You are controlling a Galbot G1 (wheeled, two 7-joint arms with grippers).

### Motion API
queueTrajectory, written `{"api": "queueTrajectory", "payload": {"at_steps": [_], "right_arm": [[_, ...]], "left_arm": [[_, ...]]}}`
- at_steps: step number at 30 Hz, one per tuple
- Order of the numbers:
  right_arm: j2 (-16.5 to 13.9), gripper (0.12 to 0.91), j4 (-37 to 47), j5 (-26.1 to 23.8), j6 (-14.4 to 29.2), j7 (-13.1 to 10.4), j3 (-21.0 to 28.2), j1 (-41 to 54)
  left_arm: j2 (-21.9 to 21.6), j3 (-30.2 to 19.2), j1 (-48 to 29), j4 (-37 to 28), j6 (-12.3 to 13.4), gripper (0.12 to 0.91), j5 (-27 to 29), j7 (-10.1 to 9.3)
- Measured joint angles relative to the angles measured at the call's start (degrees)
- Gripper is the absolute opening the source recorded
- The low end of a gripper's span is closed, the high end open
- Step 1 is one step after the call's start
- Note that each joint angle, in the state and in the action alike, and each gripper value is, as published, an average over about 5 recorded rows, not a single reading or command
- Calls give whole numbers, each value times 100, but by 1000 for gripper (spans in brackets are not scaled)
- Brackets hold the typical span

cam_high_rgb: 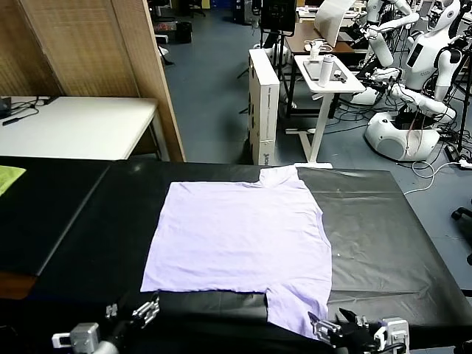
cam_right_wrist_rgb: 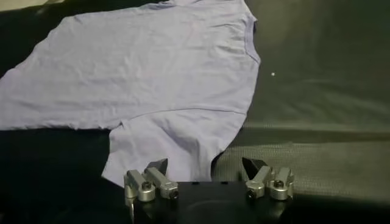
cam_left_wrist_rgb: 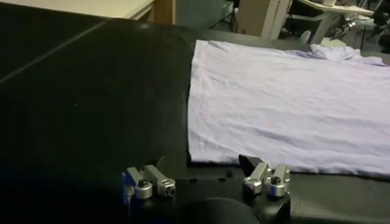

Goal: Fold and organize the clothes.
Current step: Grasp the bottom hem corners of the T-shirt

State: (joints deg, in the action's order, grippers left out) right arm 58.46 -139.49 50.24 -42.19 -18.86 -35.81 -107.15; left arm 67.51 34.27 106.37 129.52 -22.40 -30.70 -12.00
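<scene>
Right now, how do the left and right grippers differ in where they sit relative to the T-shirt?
The left gripper waits off the T-shirt, over bare black table near its hem corner. The right gripper hangs at the near sleeve, which lies between its fingers in its wrist view. Both are open, low at the near edge, holding nothing.

Open right claw beside a sleeve
The right claw (cam_right_wrist_rgb: 206, 176) hovers spread just beside the sleeve of the flat light lavender thin-fabric T-shirt (cam_right_wrist_rgb: 146, 73) on the black tabletop (cam_right_wrist_rgb: 323, 91).

Lavender T-shirt (cam_high_rgb: 240, 240) spread flat, unfolded; plain side up.
</scene>
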Motion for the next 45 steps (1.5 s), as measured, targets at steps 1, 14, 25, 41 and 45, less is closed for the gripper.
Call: {"api": "queueTrajectory", "payload": {"at_steps": [1,14,25,41,45], "right_arm": [[4,907,0,-2,0,1,2,-3],[10,847,34,-25,0,35,22,4],[10,726,84,-35,0,55,38,10],[-32,139,-137,-191,0,44,-16,-172],[-24,138,-275,-234,0,-15,-65,-313]], "left_arm": [[5,-3,-1,-5,0,907,7,3],[76,-35,-63,-180,44,907,28,-7],[86,-38,-25,-95,56,464,-105,-13],[103,-33,-24,-104,77,185,-106,-12],[115,-31,34,-66,85,149,-130,-42]]}}
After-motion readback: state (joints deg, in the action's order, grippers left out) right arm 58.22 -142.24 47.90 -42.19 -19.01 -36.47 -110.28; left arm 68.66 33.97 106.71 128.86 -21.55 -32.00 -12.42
